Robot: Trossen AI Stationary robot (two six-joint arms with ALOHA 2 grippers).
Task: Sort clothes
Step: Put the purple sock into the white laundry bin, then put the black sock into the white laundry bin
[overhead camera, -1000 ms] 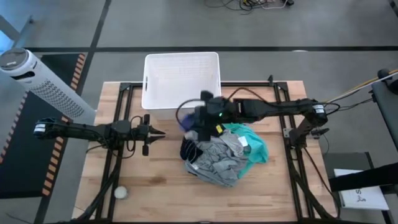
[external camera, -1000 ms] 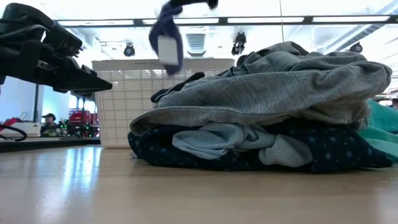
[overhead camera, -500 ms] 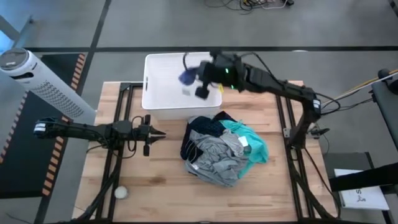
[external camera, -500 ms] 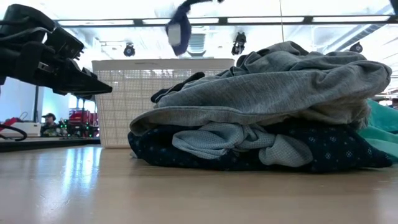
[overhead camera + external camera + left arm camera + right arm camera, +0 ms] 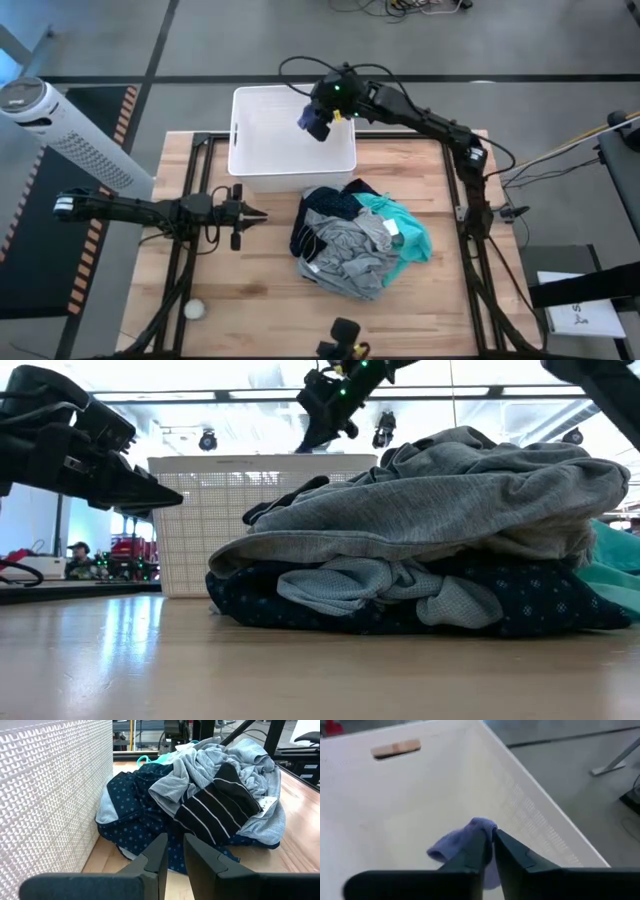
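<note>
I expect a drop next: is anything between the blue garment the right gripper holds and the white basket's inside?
Nothing visible. The right gripper, shut on the blue garment, hangs over the open white basket; its floor below looks bare. The left gripper waits by the clothes pile.

Right claw (image 5: pixel 490 851) pinches a blue cloth (image 5: pixel 457 845) above the white basket (image 5: pixel 410 810).
</note>
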